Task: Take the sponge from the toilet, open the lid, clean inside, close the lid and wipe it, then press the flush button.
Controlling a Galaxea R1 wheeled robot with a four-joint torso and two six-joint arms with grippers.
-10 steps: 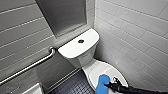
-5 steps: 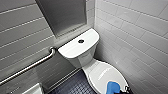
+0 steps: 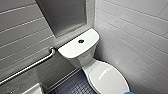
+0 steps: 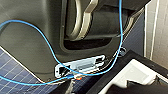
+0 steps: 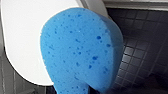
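A big blue sponge [image 5: 80,50] in front of a white lid [image 5: 22,37].
The sponge is bright blue, with lots of little darker holes and spots. One end of it is round, and it is very close to the camera. Behind it is the smooth white lid, with its curved edge showing beside the sponge. On the sponge's other side is a dark floor [image 5: 142,45] made of small square tiles. A pale strip [image 5: 135,3] runs along the floor's far edge.
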